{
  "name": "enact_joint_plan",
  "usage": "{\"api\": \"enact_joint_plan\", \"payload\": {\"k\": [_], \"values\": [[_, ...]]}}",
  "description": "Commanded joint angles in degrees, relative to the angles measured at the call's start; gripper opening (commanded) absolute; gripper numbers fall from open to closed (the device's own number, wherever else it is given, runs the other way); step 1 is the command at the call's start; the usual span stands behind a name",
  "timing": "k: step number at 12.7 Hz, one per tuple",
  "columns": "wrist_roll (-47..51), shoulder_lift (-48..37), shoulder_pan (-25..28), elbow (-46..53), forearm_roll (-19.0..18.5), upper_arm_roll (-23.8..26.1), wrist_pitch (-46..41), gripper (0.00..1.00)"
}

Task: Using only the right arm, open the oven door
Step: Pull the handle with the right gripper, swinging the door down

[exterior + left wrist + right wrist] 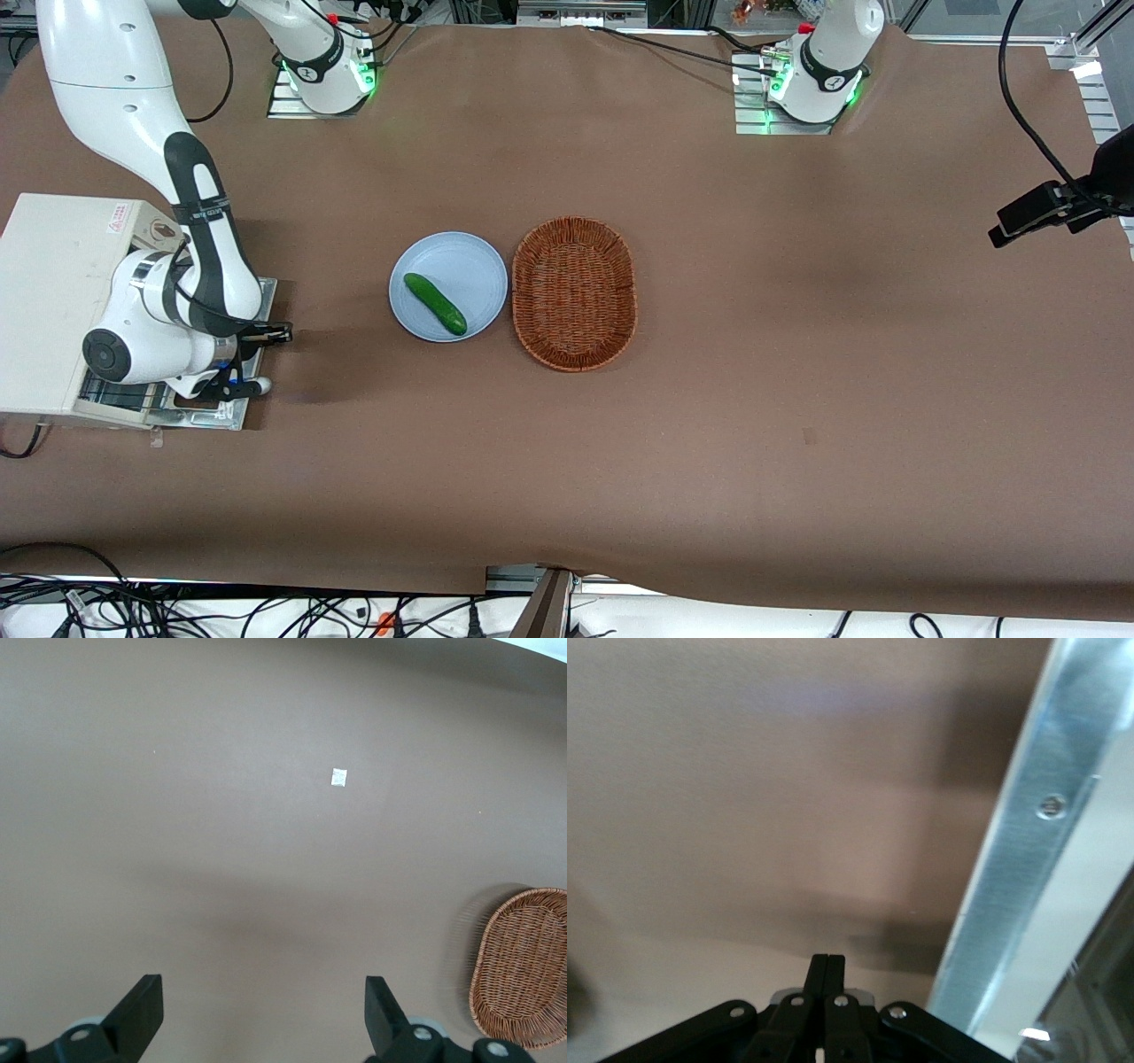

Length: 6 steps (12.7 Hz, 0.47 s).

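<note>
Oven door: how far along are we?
Done, apparently: the oven door lies folded down flat in front of the white oven. In hand: nothing; the gripper sits at the door's outer edge, fingers shut on nothing. Remaining: probably only pulling the right arm away.

Plate (448, 285): pale blue, round, near the middle of my table (797, 399).
Cucumber (435, 304): green, lying slantwise on the plate.
Basket (574, 293): oval brown wicker, just beside the plate, toward the parked arm's end.
Table cover: plain brown, with a small white scrap (338, 777) on it.
</note>
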Motion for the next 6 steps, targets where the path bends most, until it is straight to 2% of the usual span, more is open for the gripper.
{"api": "enact_joint_plan", "payload": {"k": [1, 2, 4, 5, 6], "values": [[1.62, -1.68, 1.26, 3.63, 0.99, -0.45, -7.03, 0.0], [1.27, -2.03, 1.26, 5.91, 0.73, -0.45, -10.29, 0.02], [0.04, -3.26, 1.17, 10.84, 0.2, -0.63, -17.49, 0.31], [0.03, -4.57, 1.26, 12.42, -0.15, -0.8, -20.31, 0.56], [-0.32, -6.84, 1.17, 13.13, -1.63, -0.8, -23.04, 1.0]]}}
